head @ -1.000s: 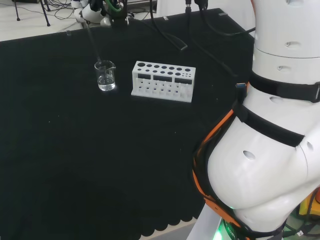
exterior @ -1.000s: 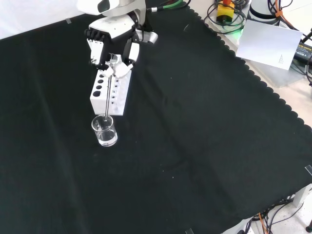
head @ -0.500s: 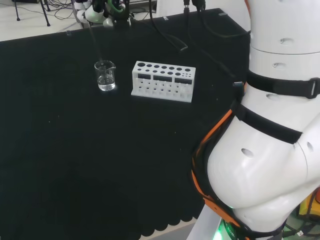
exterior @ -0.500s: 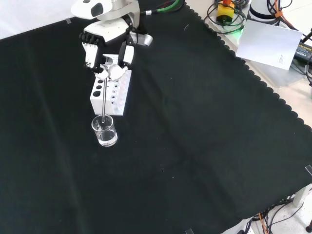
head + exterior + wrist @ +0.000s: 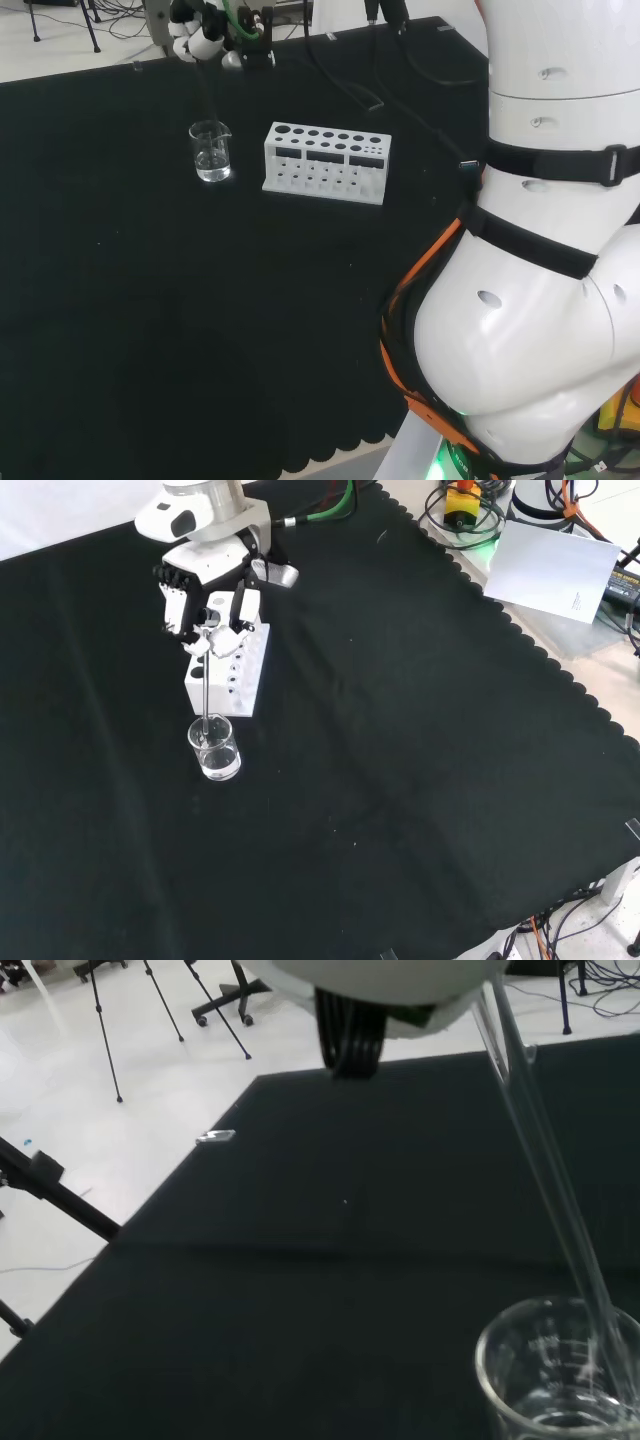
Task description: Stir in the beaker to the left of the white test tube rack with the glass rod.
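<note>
Robot hand (image 5: 205, 35) at top edge pinches glass rod (image 5: 207, 88) slanting toward beaker (image 5: 210, 151); rack (image 5: 326, 162) beside.

Clear glass beaker (image 5: 216, 750) and rod (image 5: 207, 685); matt black cloth (image 5: 400, 730); rack (image 5: 229, 667) probably white plastic.

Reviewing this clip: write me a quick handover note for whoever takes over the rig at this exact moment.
Hand: shut on the glass rod, above the beaker, beside the white test tube rack.
Beaker: upright on the black cloth, at the rack's end, with some clear liquid.
Done: rod grasped, its lower end inside the beaker in the front and wrist views.
Left: stir, then lift the rod clear without tipping the beaker.
</note>
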